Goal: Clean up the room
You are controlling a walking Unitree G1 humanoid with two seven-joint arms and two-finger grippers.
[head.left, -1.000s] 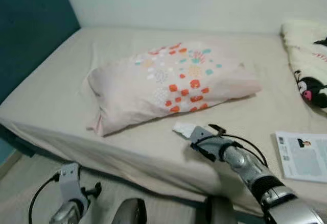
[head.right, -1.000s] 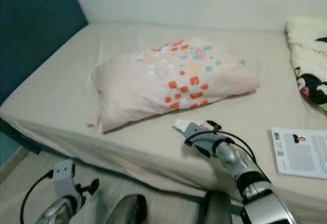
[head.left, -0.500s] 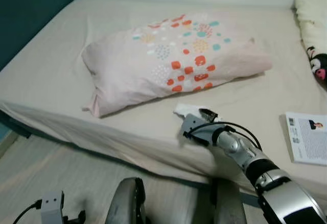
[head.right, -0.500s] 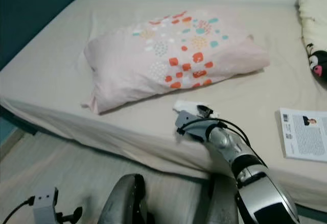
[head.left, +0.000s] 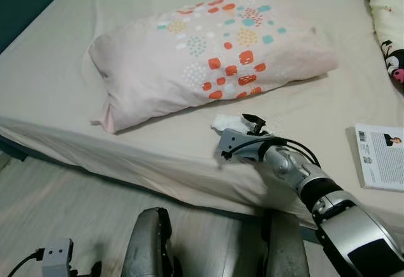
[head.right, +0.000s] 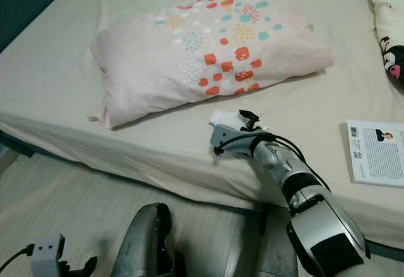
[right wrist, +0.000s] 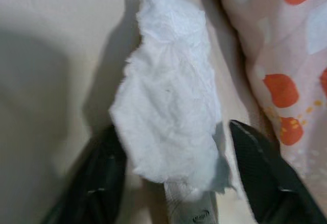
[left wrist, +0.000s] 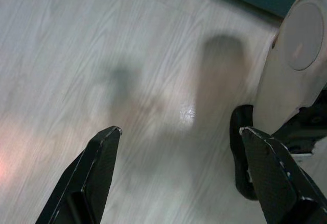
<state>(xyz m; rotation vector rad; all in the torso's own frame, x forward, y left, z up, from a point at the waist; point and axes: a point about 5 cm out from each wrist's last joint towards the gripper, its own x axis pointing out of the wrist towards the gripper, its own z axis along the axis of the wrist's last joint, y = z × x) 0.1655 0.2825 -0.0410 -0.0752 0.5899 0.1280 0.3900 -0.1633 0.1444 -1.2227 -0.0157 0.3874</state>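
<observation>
A crumpled white tissue (right wrist: 166,127) lay on the beige bed sheet (head.left: 76,100), just near of the patterned pillow (head.left: 208,62) and close to the near edge of the mattress. The right gripper (head.left: 243,124) was reached out over the bed to it. In the right wrist view the two black fingers (right wrist: 104,183) were seen spread wide, one on each side of the tissue, with nothing yet pinched between them. A small tube-like item with a printed label (right wrist: 191,211) was glimpsed under the tissue's near end; what it was could not be told.

The step in hand was judged to be the pick-up of the tissue as litter. For that to be done well, the fingertips would need to be pressed lightly into the soft sheet so that the thin paper was gathered and not skimmed over. The closing should be centred on the bulk of the wad. The pillow's edge, just beside one finger, should be kept out of the pinch, as should a fold of the sheet.

The left gripper (left wrist: 179,132) was hung idle low over the pale wood floor (left wrist: 76,55), its fingers parted and empty. A booklet (head.left: 382,157) lay on the bed to the right, and a fleece blanket (head.left: 394,69) at the far right
</observation>
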